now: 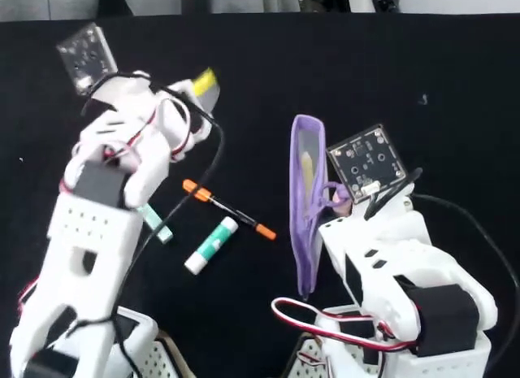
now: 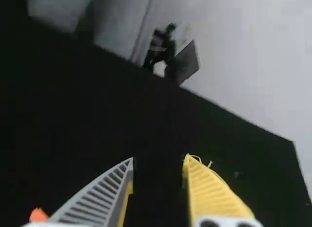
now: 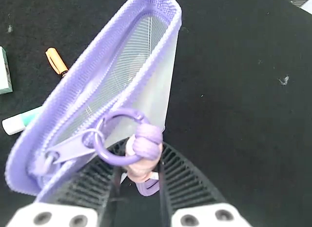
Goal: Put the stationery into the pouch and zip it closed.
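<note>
The left gripper [image 2: 158,159] has its grey and yellow fingers apart with nothing between them, and it hangs over bare black desk [image 1: 406,69]. The loose stationery lies behind it, toward its own arm's base. A black pen with orange ends [image 1: 227,207] is nearest, a white and green glue stick [image 1: 210,245] is just past the pen, and a teal and white block [image 1: 156,223] is partly tucked under the arm.

The right gripper [image 3: 141,154] is clamped on the near end of a lilac see-through fabric pouch [image 3: 122,85], at the zip's ring pull [image 3: 114,136] and its knotted tassel. It holds the pouch up on edge, and the mouth gapes away from the fingers. A pale yellow thing [image 1: 307,162] shows through the pouch wall; I cannot tell what it is.

The step in hand looks like loading, with three pieces left out and the zip not yet drawn. The left gripper is empty, so next it would need to swing back and down over one piece, probably the pen. It should close across the barrel and carry the pen to the open mouth while the right gripper holds the pouch steady.
</note>
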### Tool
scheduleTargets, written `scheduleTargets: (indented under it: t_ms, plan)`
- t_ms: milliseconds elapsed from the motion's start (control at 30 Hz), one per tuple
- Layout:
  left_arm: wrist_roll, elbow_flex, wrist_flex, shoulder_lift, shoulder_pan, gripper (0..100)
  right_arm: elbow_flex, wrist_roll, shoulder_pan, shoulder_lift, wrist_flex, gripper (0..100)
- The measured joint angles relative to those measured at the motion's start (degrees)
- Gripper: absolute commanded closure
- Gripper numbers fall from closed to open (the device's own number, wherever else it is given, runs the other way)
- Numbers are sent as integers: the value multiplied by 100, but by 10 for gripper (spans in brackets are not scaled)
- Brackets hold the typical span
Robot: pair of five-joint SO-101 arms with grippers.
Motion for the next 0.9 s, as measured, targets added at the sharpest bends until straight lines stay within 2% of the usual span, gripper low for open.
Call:
scheduleTargets:
  t_ms: [167,233,667,900]
  plan:
    - [1653,396,712,712,-79,829,167,0,0,9,0,987]
    - [1996,554,765,1002,-158,829,167,0,0,0,0,987]
    - [2479,791,791,3499,-185,834,167,0,0,0,0,987]
    - [2585,44,747,4589,-176,834,167,0,0,0,0,987]
